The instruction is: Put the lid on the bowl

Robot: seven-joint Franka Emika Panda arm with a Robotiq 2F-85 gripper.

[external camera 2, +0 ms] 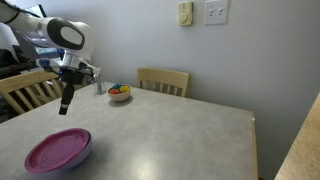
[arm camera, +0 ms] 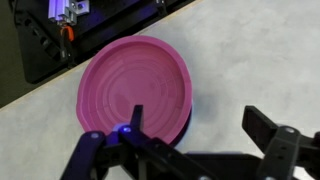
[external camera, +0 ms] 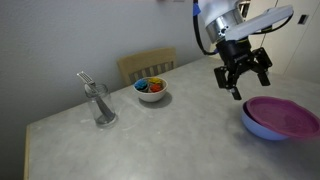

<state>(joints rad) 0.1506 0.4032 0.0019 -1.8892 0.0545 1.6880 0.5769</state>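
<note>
The magenta-pink lid (external camera: 282, 117) lies tilted and off-centre on top of the periwinkle-blue bowl (external camera: 256, 127) near the table edge; both also show in an exterior view, lid (external camera 2: 57, 150) on bowl (external camera 2: 68, 160). In the wrist view the lid (arm camera: 135, 88) covers the bowl, of which only a thin blue edge (arm camera: 189, 113) shows. My gripper (external camera: 243, 78) hangs above the table beside the bowl, open and empty; it also shows in an exterior view (external camera 2: 66, 100) and in the wrist view (arm camera: 198, 135), one finger over the lid's edge, the other over bare table.
A small white bowl with colourful contents (external camera: 151, 89) sits near the far edge in front of a wooden chair (external camera: 146, 65). A clear glass with a utensil (external camera: 99, 103) stands to its side. Another chair (external camera 2: 20, 92) and a wall (external camera 2: 200, 50) flank the grey table (external camera 2: 170, 135).
</note>
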